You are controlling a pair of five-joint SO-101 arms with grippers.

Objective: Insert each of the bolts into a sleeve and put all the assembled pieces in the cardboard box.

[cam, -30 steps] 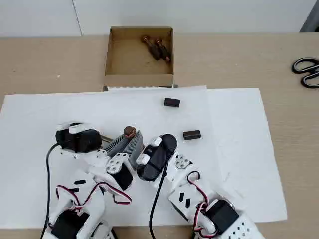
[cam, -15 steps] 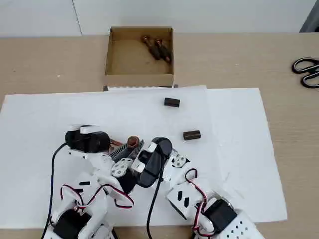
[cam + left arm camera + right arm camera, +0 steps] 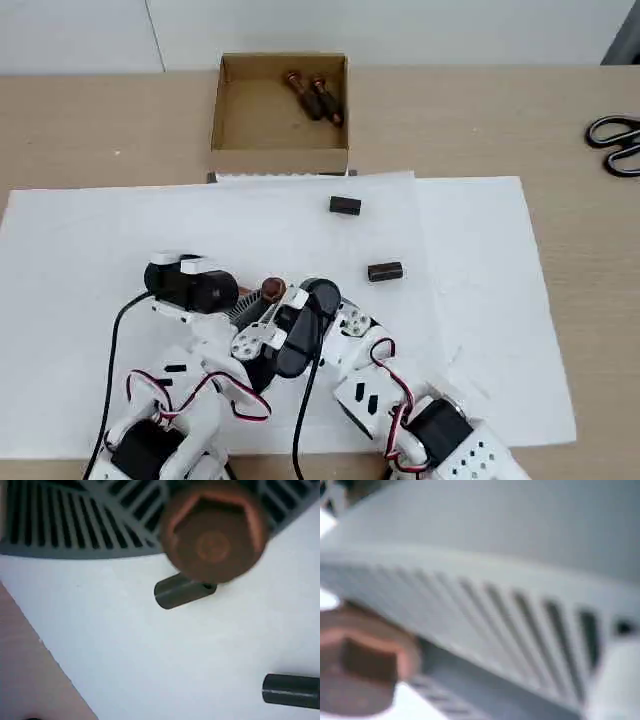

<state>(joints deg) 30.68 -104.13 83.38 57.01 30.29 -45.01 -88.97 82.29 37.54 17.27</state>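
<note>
left gripper [image 3: 258,300] grips the copper-brown metal bolt with a six-sided head [image 3: 212,534] over white paper [image 3: 120,230] | nearest small dark tube sleeve [image 3: 385,271] lies flat, long way sideways, on the right arm's side | right gripper [image 3: 292,303] beside bolt, grip cannot be told

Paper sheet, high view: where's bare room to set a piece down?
Bare: the paper left of the arms, its right strip past the two sleeves, and the cardboard box left of its two assembled pieces. Crowded: bottom centre, where both arms meet around the bolt.
</note>
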